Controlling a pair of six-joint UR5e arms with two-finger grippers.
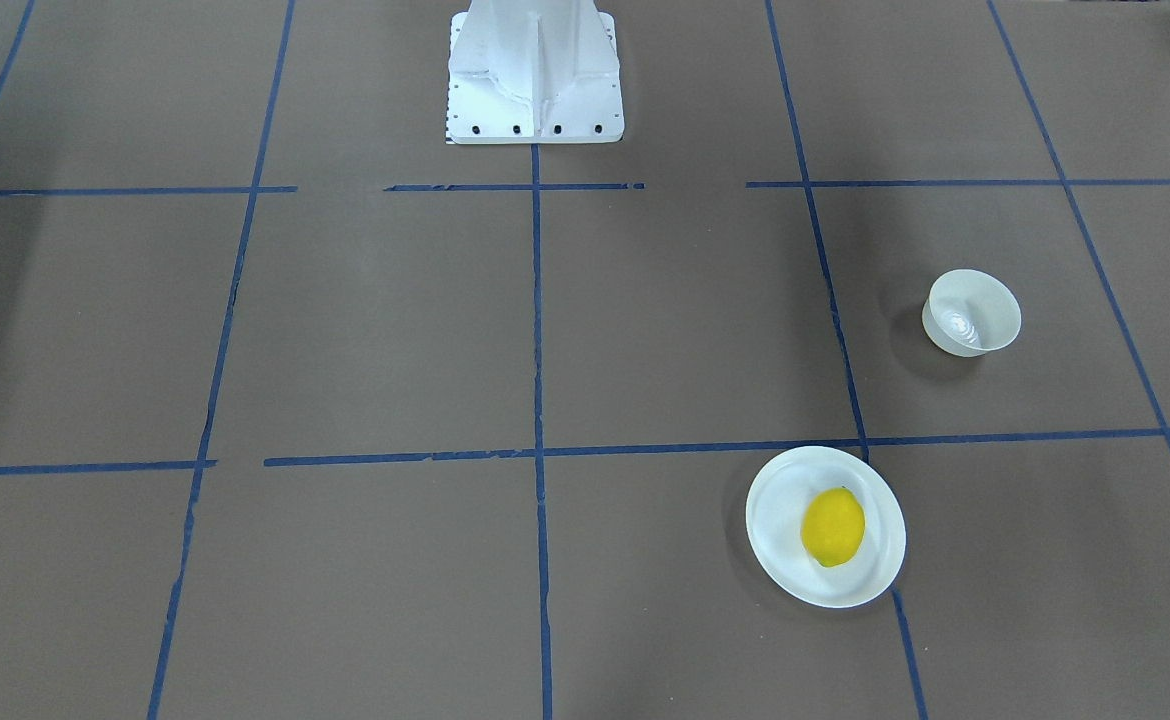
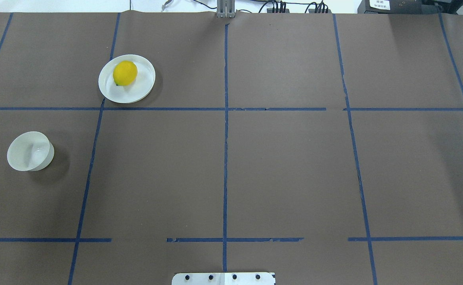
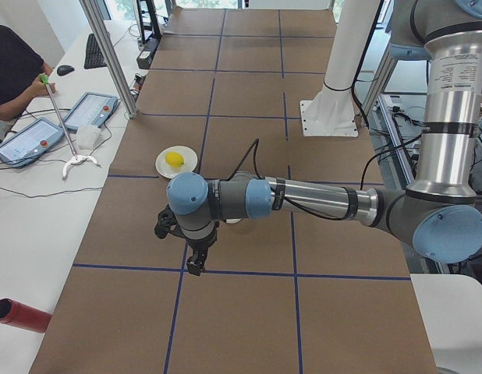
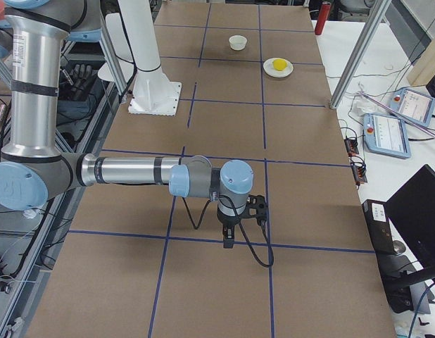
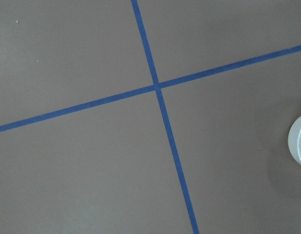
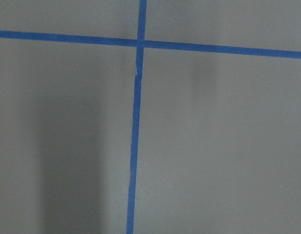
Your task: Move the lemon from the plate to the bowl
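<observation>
The yellow lemon lies on the flat white plate, on the far side of the table on my left. It shows in the overhead view on the plate. The small deep white bowl stands empty, nearer to me and further left; its edge shows in the left wrist view. My left gripper hangs high above the table near the bowl. My right gripper hangs above the table's right half. Both show only in the side views, and they are open.
The robot's white base stands at the table's near edge. Blue tape lines divide the brown table cover. A side table holds tablets, a red cylinder and an operator's arm. Metal posts stand at the far edge.
</observation>
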